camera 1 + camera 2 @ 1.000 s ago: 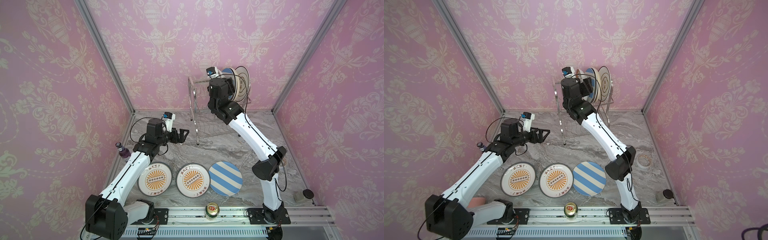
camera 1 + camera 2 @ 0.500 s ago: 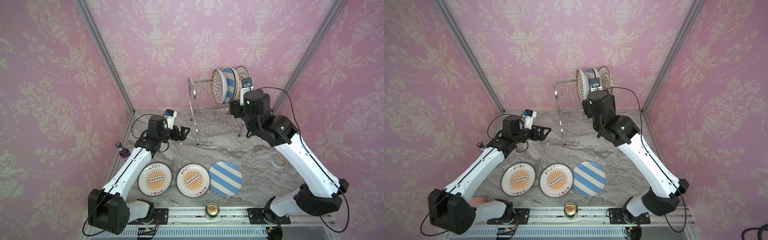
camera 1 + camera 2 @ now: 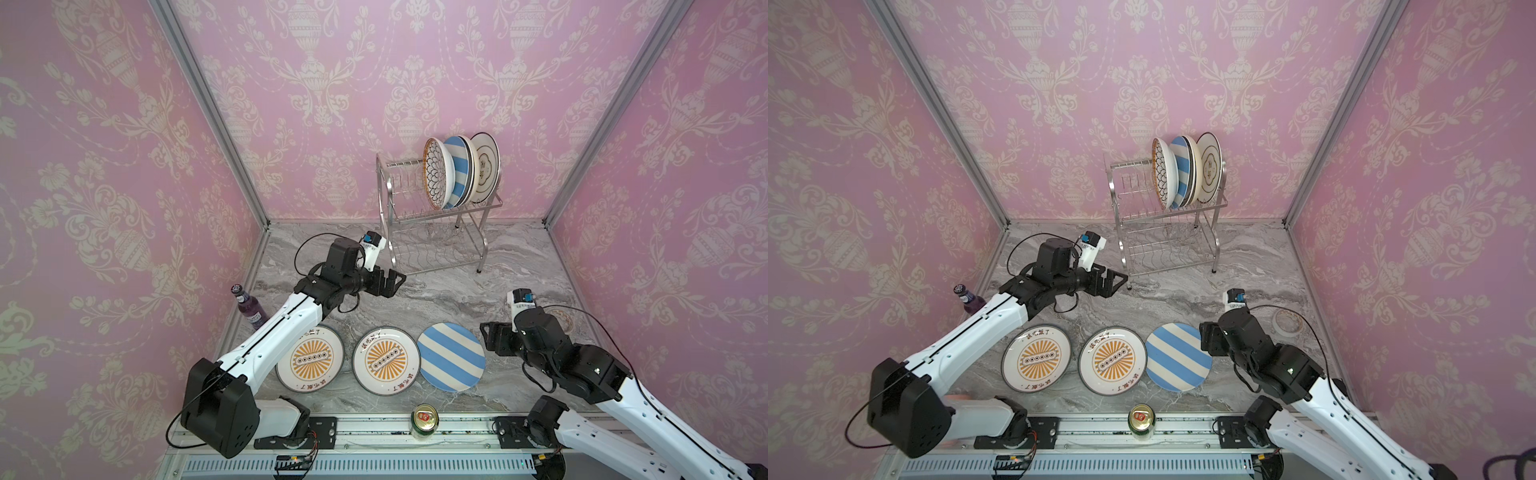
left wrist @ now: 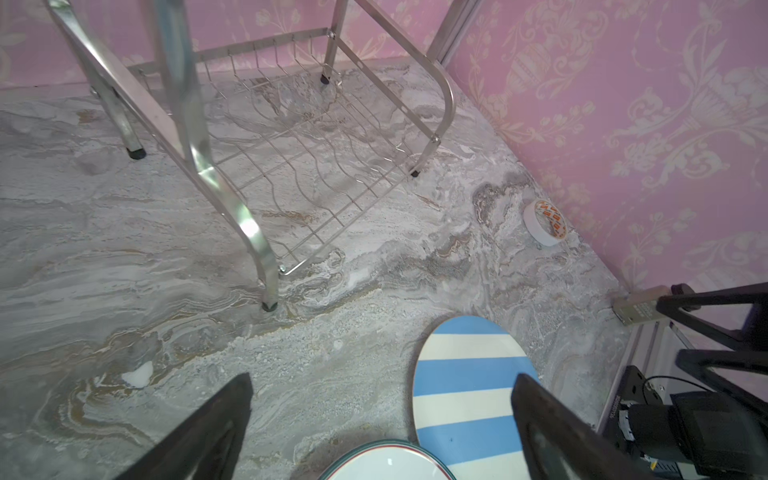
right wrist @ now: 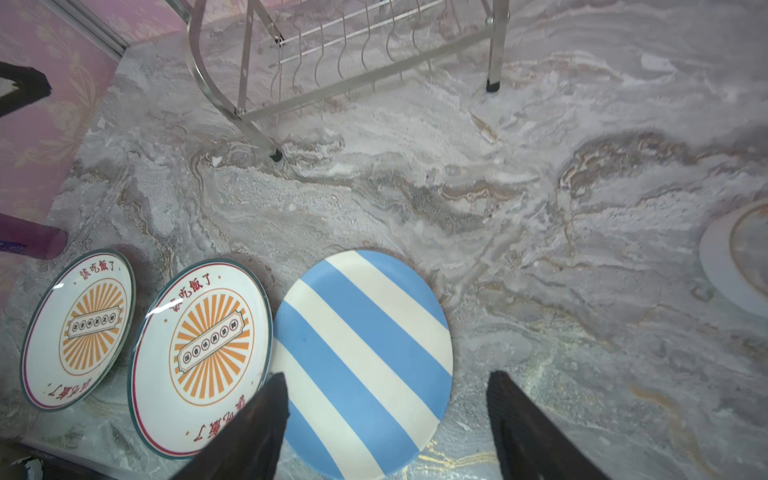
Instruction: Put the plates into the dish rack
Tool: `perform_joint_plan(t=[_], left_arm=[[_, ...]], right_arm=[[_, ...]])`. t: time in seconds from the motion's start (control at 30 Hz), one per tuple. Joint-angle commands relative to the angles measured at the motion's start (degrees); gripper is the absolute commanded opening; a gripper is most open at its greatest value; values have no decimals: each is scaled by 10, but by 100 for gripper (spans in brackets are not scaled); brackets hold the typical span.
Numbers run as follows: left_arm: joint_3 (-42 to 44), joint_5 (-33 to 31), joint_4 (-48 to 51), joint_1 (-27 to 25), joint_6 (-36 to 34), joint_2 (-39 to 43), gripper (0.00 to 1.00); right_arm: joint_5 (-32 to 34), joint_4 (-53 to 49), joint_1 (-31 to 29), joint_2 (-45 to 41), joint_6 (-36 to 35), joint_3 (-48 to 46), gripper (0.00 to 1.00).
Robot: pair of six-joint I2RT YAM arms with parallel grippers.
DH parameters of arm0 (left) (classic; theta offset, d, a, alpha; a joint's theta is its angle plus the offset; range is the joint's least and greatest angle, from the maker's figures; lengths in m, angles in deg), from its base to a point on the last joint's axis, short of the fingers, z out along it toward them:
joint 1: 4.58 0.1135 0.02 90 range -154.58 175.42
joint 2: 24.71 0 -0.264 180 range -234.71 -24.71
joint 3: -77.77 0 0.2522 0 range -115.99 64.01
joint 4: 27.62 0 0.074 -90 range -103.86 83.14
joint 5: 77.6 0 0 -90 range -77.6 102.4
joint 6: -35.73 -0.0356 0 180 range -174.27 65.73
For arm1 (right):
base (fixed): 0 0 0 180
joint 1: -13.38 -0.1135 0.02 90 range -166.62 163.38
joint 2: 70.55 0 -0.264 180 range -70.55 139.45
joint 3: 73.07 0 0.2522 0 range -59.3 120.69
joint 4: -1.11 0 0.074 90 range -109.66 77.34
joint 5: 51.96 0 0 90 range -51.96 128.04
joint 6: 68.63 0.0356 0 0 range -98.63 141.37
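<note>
The steel dish rack [image 3: 436, 245] stands at the back, with several plates upright in its top tier: a black floral plate [image 3: 434, 174], a blue-striped one [image 3: 457, 170] and a black-lined white one [image 3: 484, 166]. Flat on the marble lie two orange sunburst plates [image 3: 309, 358] [image 3: 386, 360] and a blue-striped plate [image 3: 451, 356]. My right gripper [image 3: 490, 338] is open and empty, well above the table near that striped plate's right edge; in the right wrist view the striped plate [image 5: 361, 332] lies partly between its fingers [image 5: 266, 415]. My left gripper [image 3: 395, 282] is open and empty, hovering by the rack's front-left leg.
A purple bottle [image 3: 249, 309] stands by the left wall. A drink can [image 3: 424, 422] sits at the front rail. A tape roll [image 3: 561, 320] lies right of my right arm. The rack's lower tier [image 4: 291, 158] holds nothing. Pink walls close three sides.
My right arm has swung away from the rack's top tier, where the floral plate now stands, down towards the striped plate, still well above the table. The left gripper has barely moved.
</note>
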Motion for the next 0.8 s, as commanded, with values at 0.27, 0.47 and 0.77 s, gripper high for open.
perform_joint_plan(t=[0.27,0.47,0.77], left_arm=[[119,-63,-5,-20,49,49,99],[103,-22,-23,-36,30,-25,99],[124,-28,-57,-37,58,-55,99]], right_arm=[[-86,-13,-1,-85,118,-131,74],[-72,-12,0,-58,148,-137,72],[-116,-3,8,-7,168,-124,73]])
